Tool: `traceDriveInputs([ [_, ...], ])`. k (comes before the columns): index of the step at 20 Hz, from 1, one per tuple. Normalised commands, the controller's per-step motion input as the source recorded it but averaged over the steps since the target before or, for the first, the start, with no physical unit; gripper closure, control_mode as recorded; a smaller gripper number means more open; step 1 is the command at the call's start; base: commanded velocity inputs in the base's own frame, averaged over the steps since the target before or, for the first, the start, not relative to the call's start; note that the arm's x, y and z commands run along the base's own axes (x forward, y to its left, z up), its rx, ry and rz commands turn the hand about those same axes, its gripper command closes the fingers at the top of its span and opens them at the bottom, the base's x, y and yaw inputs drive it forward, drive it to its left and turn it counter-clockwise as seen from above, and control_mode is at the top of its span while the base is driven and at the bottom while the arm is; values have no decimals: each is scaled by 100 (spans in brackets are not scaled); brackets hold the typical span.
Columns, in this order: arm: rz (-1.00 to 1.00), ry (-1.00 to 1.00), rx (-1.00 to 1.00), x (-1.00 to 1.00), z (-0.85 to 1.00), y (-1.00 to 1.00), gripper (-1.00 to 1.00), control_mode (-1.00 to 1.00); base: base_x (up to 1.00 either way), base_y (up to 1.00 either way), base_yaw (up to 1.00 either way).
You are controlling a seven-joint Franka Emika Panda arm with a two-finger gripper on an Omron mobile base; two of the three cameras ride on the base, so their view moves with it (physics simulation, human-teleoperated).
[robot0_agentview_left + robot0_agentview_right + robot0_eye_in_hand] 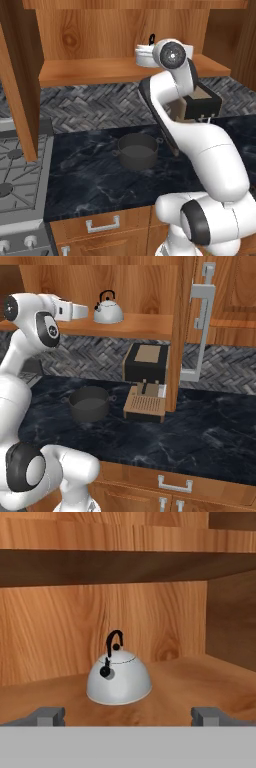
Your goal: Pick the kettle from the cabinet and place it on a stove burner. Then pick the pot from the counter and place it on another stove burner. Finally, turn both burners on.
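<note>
The silvery-white kettle (119, 681) with its black arched handle stands upright on the wooden cabinet shelf (200, 682). My gripper (128, 715) is open and level with it, a short way in front, its fingertips (48, 715) set wide apart and clear of it. From the right base, the gripper (90, 309) sits just left of the kettle (108, 311). My arm covers most of the kettle (143, 55) from the left base. The dark grey pot (136, 150) (89, 403) rests on the black counter (85, 182). A stove burner (14, 154) lies at far left.
A dark coffee machine (145, 381) with a wooden drip tray stands on the counter right of the pot. The open cabinet door (177, 331) with a long metal handle (200, 326) hangs beside it. Stove knobs (30, 242) line the range front. A wooden side panel (20, 85) rises by the stove.
</note>
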Motion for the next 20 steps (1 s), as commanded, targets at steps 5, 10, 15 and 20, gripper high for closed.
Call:
traceDriveInputs([
  [5,0,0,0,28,0,0,-100,-100,0,0,0],
  [10,0,0,0,36,0,0,-100,-100,0,0,0],
  [15,0,0,0,35,0,0,-100,-100,0,0,0],
  [20,0,0,0,28,0,0,-100,-100,0,0,0],
])
